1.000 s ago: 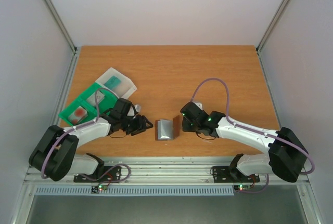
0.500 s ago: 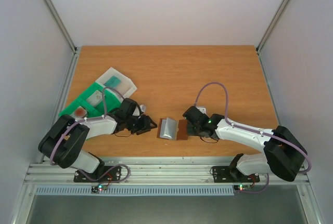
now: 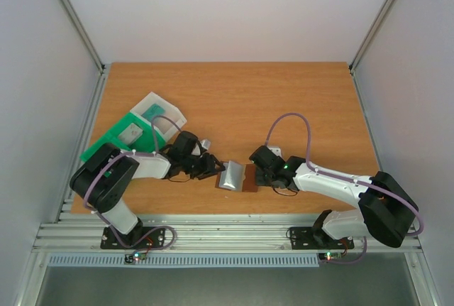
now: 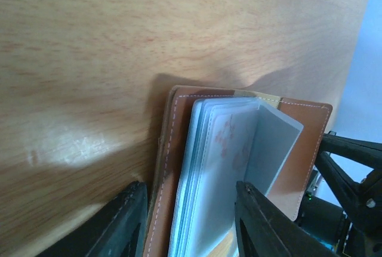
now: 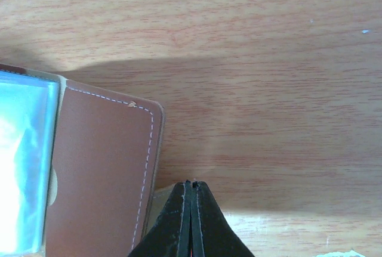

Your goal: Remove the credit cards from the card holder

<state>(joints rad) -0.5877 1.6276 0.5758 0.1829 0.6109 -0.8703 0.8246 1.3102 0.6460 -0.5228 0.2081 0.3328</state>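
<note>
Brown stitched leather card holder (image 4: 169, 149) with glossy clear plastic sleeves (image 4: 218, 191) on a smooth wood-grain table (image 4: 119, 30).

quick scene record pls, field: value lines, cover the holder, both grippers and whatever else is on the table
card holder: lying open on the table, clear sleeves fanned up
left gripper: open, fingers either side of the sleeves
right gripper: shut, tips by the holder's brown flap edge
cards: cannot tell if any are inside
other items: green tray and clear box, far left
</note>
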